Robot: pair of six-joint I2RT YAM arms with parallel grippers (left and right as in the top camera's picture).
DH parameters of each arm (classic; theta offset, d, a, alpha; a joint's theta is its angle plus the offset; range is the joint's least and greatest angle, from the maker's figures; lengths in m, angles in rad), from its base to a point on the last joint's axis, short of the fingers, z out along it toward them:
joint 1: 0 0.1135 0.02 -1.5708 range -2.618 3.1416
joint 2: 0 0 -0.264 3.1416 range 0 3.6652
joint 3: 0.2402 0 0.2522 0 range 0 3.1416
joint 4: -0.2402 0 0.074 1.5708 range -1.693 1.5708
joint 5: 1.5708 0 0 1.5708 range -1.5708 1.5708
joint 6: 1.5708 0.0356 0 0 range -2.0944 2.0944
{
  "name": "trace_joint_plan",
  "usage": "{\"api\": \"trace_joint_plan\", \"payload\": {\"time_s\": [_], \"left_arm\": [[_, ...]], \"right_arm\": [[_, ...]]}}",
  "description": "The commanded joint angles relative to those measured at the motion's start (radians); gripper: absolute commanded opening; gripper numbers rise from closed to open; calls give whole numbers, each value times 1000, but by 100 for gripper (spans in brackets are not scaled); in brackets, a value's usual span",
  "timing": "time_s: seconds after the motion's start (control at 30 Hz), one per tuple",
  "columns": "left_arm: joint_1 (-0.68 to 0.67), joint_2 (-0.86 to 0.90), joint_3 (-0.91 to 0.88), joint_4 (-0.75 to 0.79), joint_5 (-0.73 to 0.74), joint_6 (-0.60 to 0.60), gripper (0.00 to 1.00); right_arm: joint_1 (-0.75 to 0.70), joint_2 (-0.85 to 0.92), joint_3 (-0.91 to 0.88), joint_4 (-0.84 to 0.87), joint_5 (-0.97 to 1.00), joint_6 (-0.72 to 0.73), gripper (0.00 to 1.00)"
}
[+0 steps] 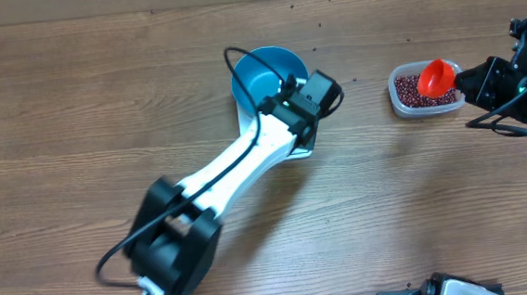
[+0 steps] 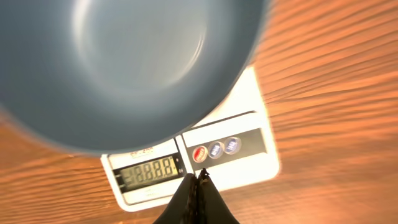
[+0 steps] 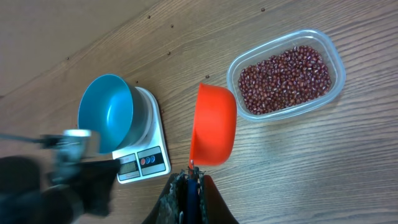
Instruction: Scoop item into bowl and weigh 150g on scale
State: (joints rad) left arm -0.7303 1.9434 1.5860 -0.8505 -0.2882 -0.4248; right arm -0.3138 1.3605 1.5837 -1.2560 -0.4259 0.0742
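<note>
Wood table (image 1: 56,106) — one blue bowl (image 3: 106,112), one scale (image 3: 155,127), one tub (image 3: 231,78), one scoop (image 3: 213,127)

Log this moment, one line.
round blue bowl: empty on white rectangular scale; left claw: shut by display; right claw: grips orange scoop; red-brown beans: in clear tub

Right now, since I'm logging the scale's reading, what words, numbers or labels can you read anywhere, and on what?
"8888" on the display of the scale; it is blurred, and all segments look lit.
Small print above the display: too blurred to read.
Marks on its three buttons: too small to read.
No text is visible on the bowl, orange scoop or tub.
</note>
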Motion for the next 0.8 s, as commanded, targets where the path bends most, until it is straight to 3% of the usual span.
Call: {"api": "trace_joint_plan", "payload": {"time_s": [0.0, 0.17, 0.4, 0.6, 0.77], "left_arm": [[15, -137, 36, -35, 66, 72, 4], [36, -235, 36, -102, 101, 137, 4], [87, -358, 36, -141, 285, 350, 4], [136, -442, 25, -188, 301, 383, 5], [216, -507, -77, -167, 428, 436, 5]], "right_arm": [[-3, 0, 20, 5, 7, -8, 4], [-3, 0, 20, 5, 7, -8, 4], [-3, 0, 20, 5, 7, -8, 4], [-3, 0, 20, 5, 8, -8, 4], [-3, 0, 20, 5, 7, -8, 4]]}}
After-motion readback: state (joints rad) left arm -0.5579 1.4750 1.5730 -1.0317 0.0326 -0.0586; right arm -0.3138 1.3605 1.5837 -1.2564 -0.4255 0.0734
